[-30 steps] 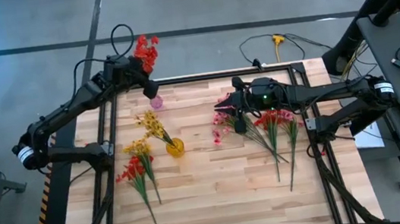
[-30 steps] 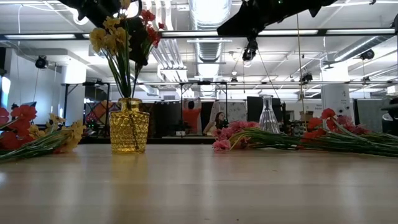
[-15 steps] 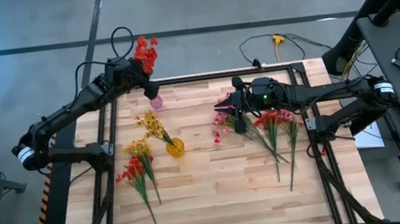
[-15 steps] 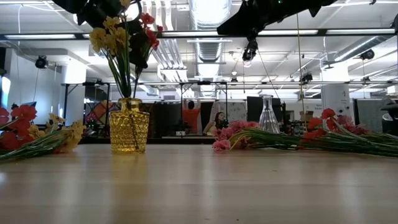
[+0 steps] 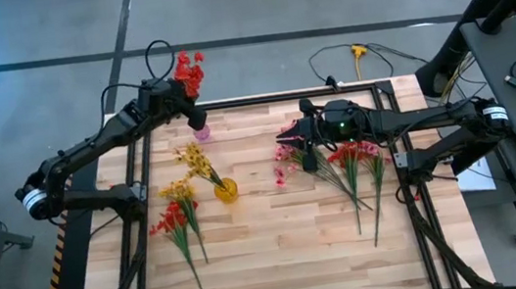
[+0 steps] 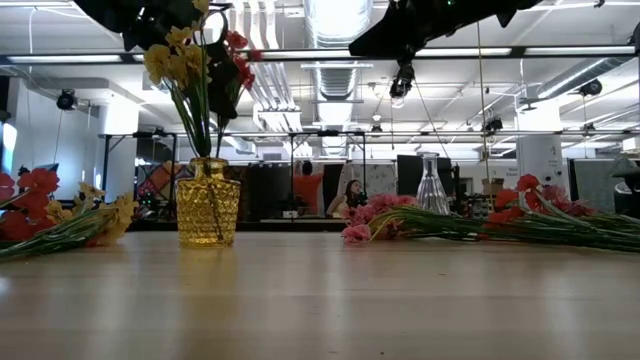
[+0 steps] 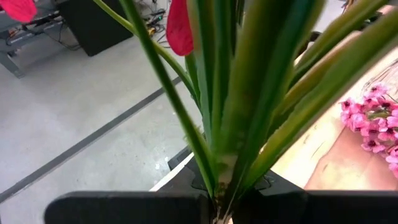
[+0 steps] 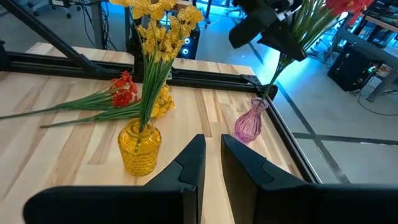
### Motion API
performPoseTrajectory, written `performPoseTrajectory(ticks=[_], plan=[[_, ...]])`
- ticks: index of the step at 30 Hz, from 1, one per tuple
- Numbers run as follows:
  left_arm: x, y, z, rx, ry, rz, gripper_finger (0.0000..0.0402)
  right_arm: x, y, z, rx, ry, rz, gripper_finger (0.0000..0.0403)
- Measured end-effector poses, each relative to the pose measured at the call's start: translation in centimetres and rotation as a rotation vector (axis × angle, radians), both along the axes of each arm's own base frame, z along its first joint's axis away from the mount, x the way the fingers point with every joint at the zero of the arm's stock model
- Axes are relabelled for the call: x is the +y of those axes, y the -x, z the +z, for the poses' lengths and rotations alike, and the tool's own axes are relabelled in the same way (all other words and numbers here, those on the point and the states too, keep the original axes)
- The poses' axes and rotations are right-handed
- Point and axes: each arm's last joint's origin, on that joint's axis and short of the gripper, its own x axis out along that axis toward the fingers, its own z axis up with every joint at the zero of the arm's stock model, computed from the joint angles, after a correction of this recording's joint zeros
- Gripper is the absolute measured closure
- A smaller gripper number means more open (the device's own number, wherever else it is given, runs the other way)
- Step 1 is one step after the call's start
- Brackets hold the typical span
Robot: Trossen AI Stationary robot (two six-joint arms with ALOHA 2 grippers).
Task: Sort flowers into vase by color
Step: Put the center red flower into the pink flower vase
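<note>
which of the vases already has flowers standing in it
The yellow textured glass vase, holding yellow flower sprigs. The small pink glass vase and clear glass vase hold none.

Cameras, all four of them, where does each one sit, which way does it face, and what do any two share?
High view: overhead, facing down; both arms, wooden table.
Low view: table height, facing across; arms overhead, yellow vase.
Left wrist view: on left arm, facing red flowers in its shut jaws.
Right wrist view: on right arm, facing yellow vase, pink vase; own fingers.
Shared: the yellow vase appears in high, low and right wrist views.
</note>
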Motion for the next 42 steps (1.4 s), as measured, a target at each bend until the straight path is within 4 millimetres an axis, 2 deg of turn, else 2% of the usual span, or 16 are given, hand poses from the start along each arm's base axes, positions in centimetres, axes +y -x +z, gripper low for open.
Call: performPoseTrajectory(ticks=[24, 42], plan=[[-0.1, 0.1, -1.6, 0.016, 0.038, 0.012, 0.0392, 0.0, -0.1, 0.2, -0.022, 0.004, 0.000, 0.0360], [-0.1, 0.1, -1.5, 0.014, 0.036, 0.011, 0.0298, 0.0, -0.1, 0.2, -0.022, 0.001, 0.000, 0.0360]])
